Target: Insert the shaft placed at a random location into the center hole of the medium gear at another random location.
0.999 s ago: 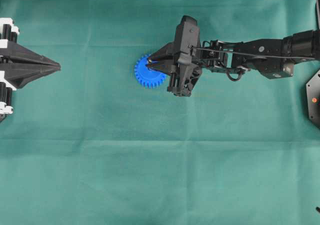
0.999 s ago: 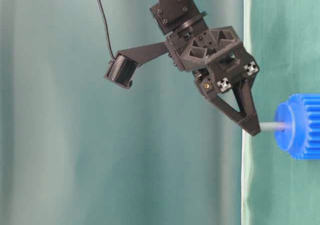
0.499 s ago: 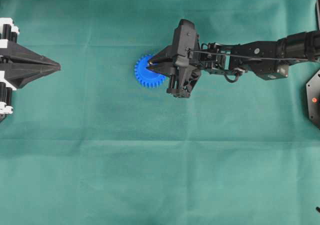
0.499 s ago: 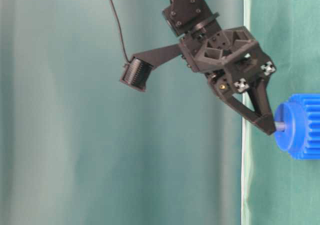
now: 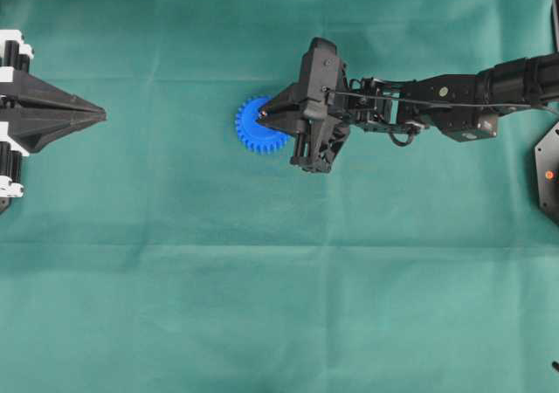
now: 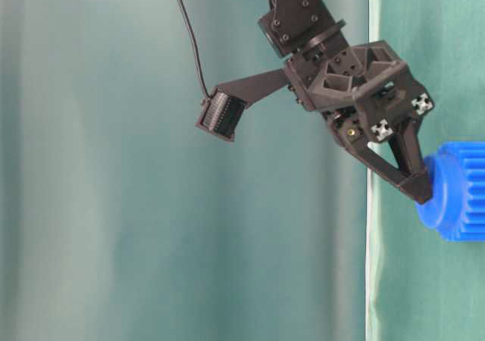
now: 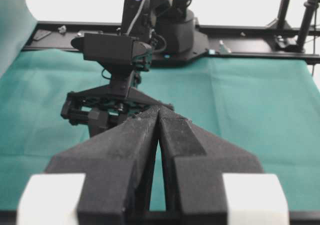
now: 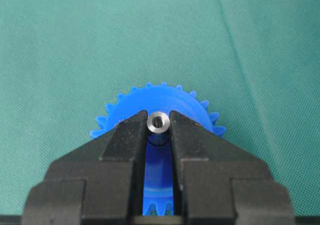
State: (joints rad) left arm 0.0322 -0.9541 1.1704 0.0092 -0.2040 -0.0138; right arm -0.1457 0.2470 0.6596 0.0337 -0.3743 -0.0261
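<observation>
The medium gear [image 5: 255, 126], bright blue and toothed, lies flat on the green cloth left of centre; it also shows as the medium gear [image 6: 458, 191] and the medium gear [image 8: 150, 97]. My right gripper [image 8: 158, 123] is shut on the shaft [image 8: 158, 121], a small silver pin held upright at the fingertips right over the gear's hub. In the table-level view the right gripper [image 6: 421, 189] touches the hub and no length of shaft shows between them. The center hole is hidden under the shaft. My left gripper [image 7: 159, 110] is shut and empty, parked at the far left as the left gripper [image 5: 98, 113].
The right arm [image 5: 454, 92] stretches in from the right edge. A black base plate [image 5: 548, 173] sits at the right edge. A black frame rail [image 7: 250, 45] runs along the cloth's far side in the left wrist view.
My right gripper has come down onto the gear's hub with the shaft. The visible length of shaft between fingertips and hub shrank to nothing. The left arm stayed still.
</observation>
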